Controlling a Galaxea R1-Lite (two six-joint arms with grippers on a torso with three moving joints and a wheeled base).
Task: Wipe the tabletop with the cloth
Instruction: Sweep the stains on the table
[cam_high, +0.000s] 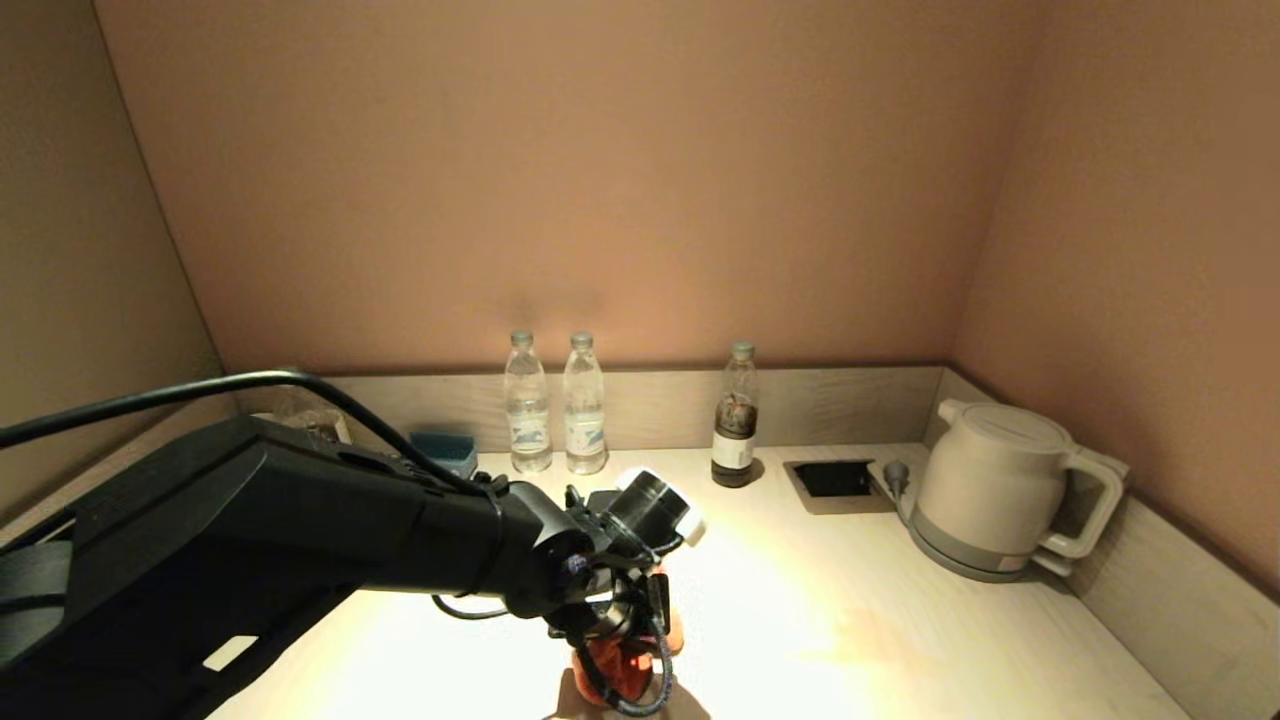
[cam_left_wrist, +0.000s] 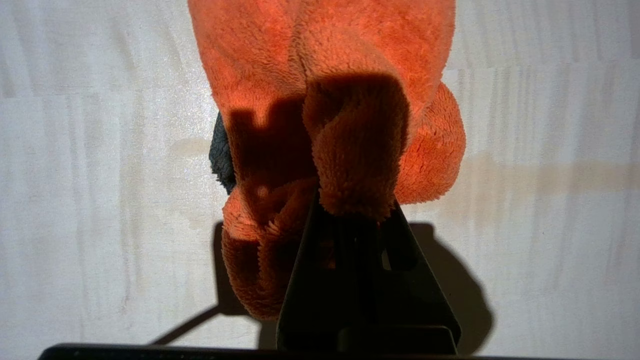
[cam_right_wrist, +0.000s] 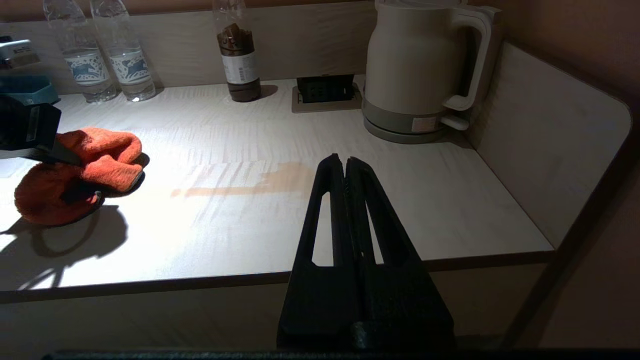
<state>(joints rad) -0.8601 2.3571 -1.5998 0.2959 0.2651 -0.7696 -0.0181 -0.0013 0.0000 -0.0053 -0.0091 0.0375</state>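
Observation:
An orange fleecy cloth (cam_left_wrist: 350, 100) lies bunched on the pale tabletop (cam_high: 900, 620), near its front edge at centre-left; it also shows in the head view (cam_high: 625, 665) and the right wrist view (cam_right_wrist: 75, 170). My left gripper (cam_left_wrist: 352, 205) is shut on the cloth, a little above the table. A faint brownish streak (cam_right_wrist: 250, 185) runs across the table to the right of the cloth. My right gripper (cam_right_wrist: 345, 162) is shut and empty, parked off the table's front edge.
Two water bottles (cam_high: 555, 410) and a dark bottle (cam_high: 735, 420) stand at the back wall. A white kettle (cam_high: 1000, 490) sits at the back right beside a recessed socket (cam_high: 835, 478). A blue box (cam_high: 445, 450) is at the back left. Low walls edge the table.

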